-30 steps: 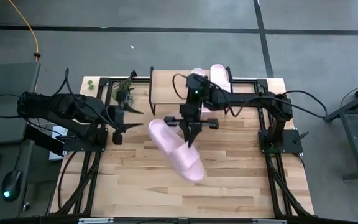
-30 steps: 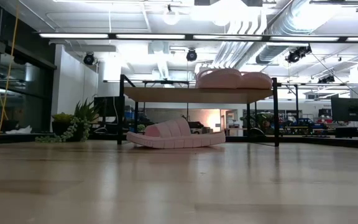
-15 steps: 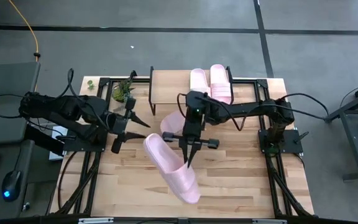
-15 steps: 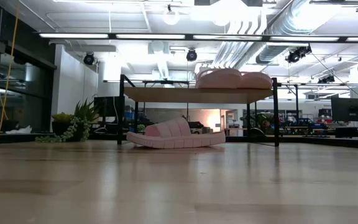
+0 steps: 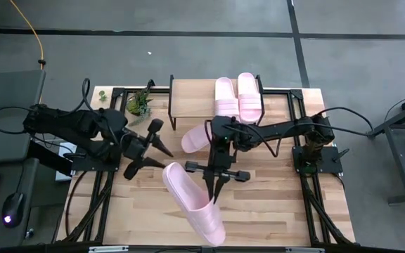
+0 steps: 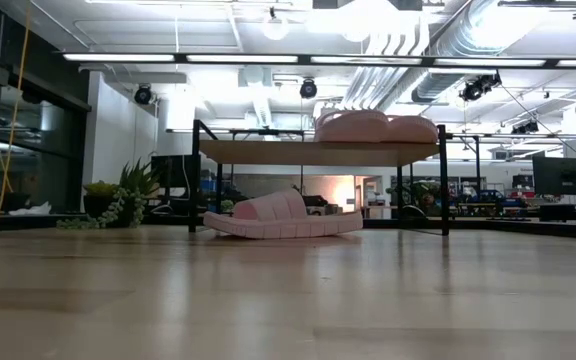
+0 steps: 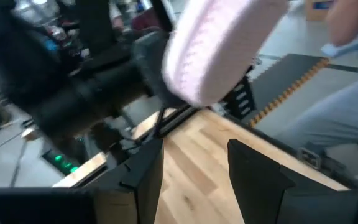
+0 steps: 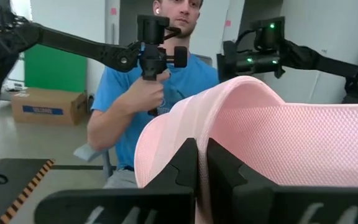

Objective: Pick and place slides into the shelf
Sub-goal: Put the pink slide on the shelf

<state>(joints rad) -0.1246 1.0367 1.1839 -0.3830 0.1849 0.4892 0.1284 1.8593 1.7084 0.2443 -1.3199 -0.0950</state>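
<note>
Right end effector [image 5: 214, 191] pinches 1 pale pink ribbed foam slide [image 5: 192, 202], lifted over the wood-plank counter [image 5: 273, 211]; long axis runs 11-to-5 o'clock. The wooden-topped, black-framed shelf [image 5: 192, 98] lies toward 12 o'clock. Left end effector [image 5: 153, 151] is spread at 9 o'clock, nearer the slide's heel.

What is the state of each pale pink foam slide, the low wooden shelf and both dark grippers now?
Two pale pink slides on the shelf: lying side by side on its top board.
Third pink slide: on the table, beside the shelf.
Fourth pink slide: held up by the right gripper, shut on it.
Left gripper: open, empty.
Low wooden shelf: upright, left part bare.
</note>
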